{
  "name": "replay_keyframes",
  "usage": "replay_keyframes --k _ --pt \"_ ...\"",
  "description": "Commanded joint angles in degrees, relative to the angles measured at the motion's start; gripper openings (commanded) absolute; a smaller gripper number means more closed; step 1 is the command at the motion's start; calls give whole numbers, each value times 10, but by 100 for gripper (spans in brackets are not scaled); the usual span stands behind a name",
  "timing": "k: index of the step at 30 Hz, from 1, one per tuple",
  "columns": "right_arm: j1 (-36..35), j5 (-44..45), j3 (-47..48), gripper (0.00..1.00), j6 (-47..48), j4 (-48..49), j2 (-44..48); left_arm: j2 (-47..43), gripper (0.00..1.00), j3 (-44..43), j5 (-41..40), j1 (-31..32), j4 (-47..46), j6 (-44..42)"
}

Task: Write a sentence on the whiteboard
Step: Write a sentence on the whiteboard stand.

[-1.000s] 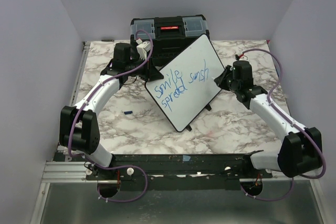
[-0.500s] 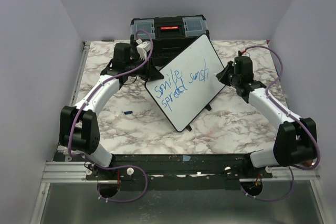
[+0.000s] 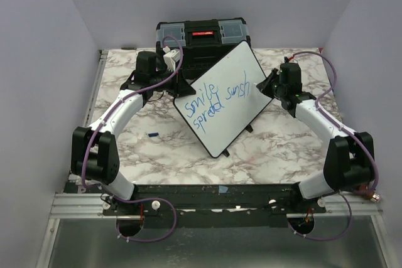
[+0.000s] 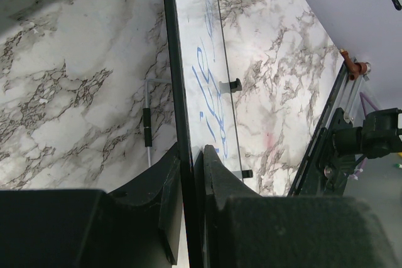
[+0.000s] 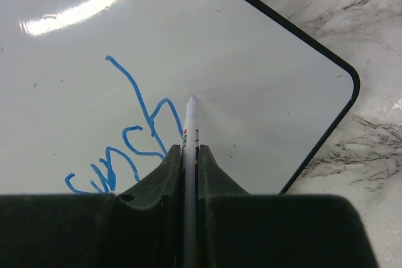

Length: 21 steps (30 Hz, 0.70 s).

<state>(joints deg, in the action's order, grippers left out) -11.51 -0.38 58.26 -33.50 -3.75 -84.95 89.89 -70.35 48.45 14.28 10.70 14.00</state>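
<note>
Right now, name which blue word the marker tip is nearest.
The unfinished "sunsh", lower line's right end, beside the marker; "Smile" and "spread" sit farther left.

black toolbox (image 3: 201, 42), marble tabletop (image 3: 276, 149), small blue piece (image 3: 152, 134)

— How is the left arm (image 3: 119, 114) held?
— It is reached forward, bent at the elbow. The left gripper (image 4: 191, 155) is closed on the rim of the whiteboard (image 4: 173, 61), one finger pressed to each face.
— And the right arm (image 3: 317, 123)?
— It is turned toward the other hand. The right gripper (image 5: 188, 155) is clamped on a marker (image 5: 190, 120), whose tip is carried just ahead of the fingertips.
</note>
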Motion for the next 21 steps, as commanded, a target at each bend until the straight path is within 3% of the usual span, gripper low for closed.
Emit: replay_keyframes --k 1,21 --pt "5 -16 32 1 -9 20 -18 -19 0 -8 -8 6 -41 -52" --pt "5 -55 6 1 -3 14 -37 -21 0 -8 -8 6 -43 -53"
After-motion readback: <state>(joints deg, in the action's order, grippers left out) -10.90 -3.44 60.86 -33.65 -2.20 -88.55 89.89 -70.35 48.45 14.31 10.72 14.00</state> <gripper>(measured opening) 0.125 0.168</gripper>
